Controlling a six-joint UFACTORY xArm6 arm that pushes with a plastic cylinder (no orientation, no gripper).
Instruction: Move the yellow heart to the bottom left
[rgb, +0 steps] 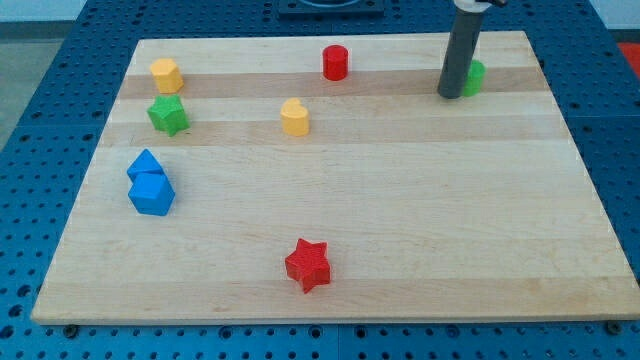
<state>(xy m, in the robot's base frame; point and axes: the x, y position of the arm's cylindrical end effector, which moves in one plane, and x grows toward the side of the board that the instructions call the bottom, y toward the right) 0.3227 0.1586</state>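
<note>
The yellow heart (294, 117) lies on the wooden board (400, 250) in its upper middle, left of centre. My tip (451, 95) rests at the upper right of the board, far to the right of the heart. It stands right against a green cylinder (474, 76), which is partly hidden behind the rod.
A red cylinder (335, 63) sits at the top centre. A yellow hexagon block (166, 75) and a green star (168, 115) are at the upper left. Two blue blocks (150, 184) touch at the left edge. A red star (308, 264) lies at the bottom centre.
</note>
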